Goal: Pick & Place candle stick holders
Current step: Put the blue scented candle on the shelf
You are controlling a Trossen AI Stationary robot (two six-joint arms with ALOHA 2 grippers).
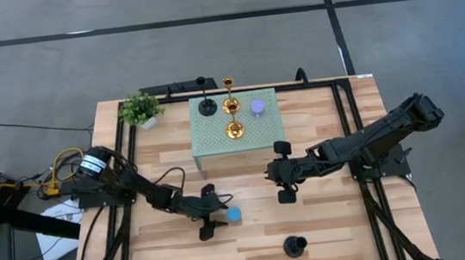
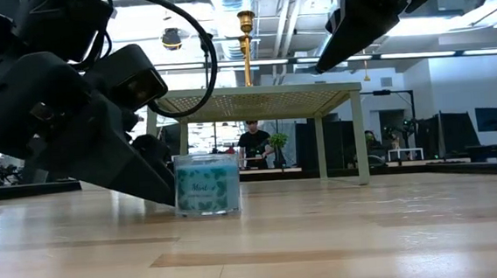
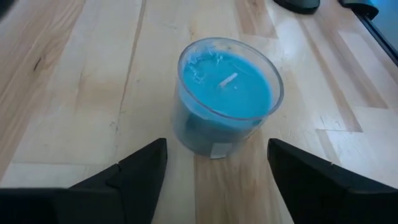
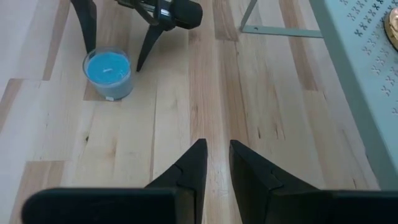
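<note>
Left wrist view: the left tool (image 3: 217, 171) stands spread wide, the blue holder (image 3: 227, 93) just ahead of its tips, upright on the tabletop (image 3: 81, 93), ungripped. Best to advance until the fingers flank the glass evenly, then close. The right tool (image 4: 217, 163) hovers nearly closed, empty.

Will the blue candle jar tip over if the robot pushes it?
Probably not: the blue candle jar looks short and wide, standing flat on the wooden table. Its glass wall looks smooth, so it might slide, and could slip in open jaws.
</note>
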